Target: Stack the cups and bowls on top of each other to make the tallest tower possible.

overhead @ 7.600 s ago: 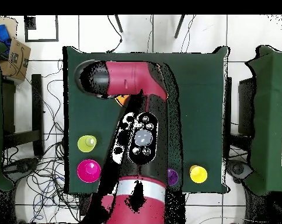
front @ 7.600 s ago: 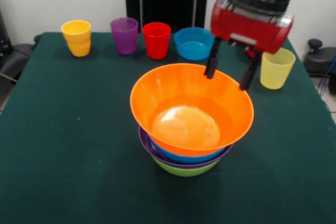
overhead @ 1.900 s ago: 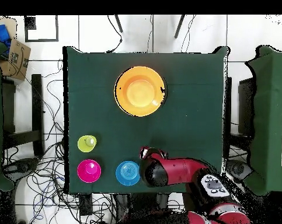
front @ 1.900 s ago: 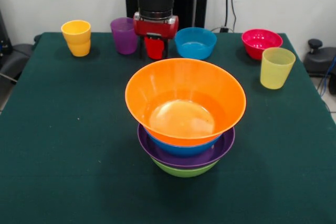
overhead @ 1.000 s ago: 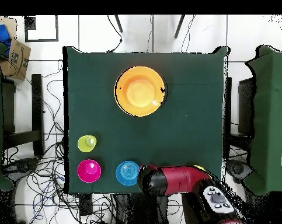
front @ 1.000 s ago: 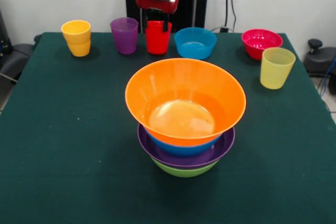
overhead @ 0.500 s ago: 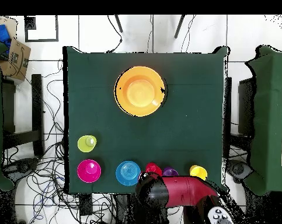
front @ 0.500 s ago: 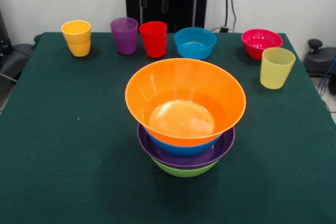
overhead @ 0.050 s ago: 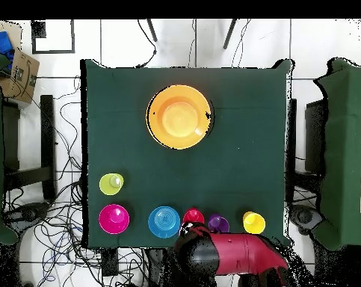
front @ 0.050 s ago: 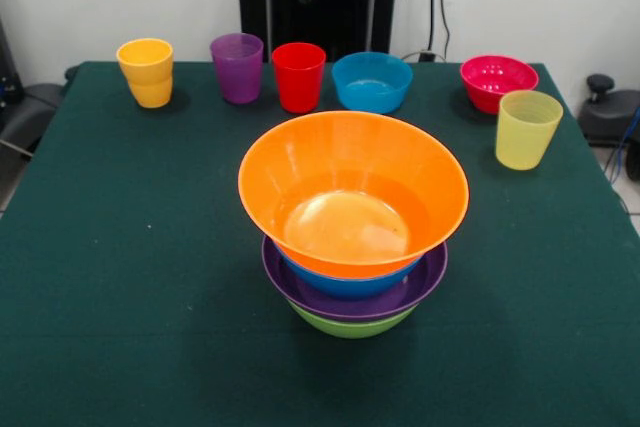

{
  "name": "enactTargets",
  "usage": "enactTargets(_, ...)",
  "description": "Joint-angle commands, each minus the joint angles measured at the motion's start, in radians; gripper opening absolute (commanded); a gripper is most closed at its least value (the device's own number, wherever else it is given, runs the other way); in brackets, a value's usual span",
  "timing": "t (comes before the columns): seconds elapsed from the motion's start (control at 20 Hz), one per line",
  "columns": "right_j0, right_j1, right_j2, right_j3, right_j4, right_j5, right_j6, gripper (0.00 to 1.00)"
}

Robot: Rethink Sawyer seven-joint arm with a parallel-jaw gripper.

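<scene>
The tower [front @ 0.050 s ago: 352, 237] stands mid-surface, the orange bowl [front @ 0.050 s ago: 352, 195] sitting off-centre — a cup set in carelessly could tip it; the jaws' state cannot be told, only tips showing above the red cup [front @ 0.050 s ago: 299, 75].

No readable text, label, brand, number or sign on any cup, bowl or green table cloth [front @ 0.050 s ago: 120, 247]. Brown cardboard box [overhead @ 0.050 s ago: 19, 71] on floor at overhead view's upper left bears dark printed mark, too small to read.
</scene>
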Motion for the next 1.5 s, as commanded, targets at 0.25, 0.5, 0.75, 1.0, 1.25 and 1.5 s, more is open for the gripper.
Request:
enactTargets(0.25, 0.021, -0.003, 0.129, -0.007, 0.02, 0.012, -0.025, 1.0)
enactTargets(0.5, 0.016, 0.013, 0.13, -0.043, 0.007, 0.025, -0.03, 1.0)
enactTargets(0.75, 0.045, -0.054, 0.132, -0.065, 0.017, 0.054, -0.022, 1.0)
enactTargets(1.0, 0.036, -0.141, 0.194, -0.102, 0.096, 0.159, -0.087, 1.0)
enactTargets(1.25, 0.044, -0.174, 0.195, -0.127, 0.129, 0.254, -0.106, 1.0)
enactTargets(1.5, -0.003, -0.21, 0.216, -0.093, 0.154, 0.254, -0.139, 1.0)
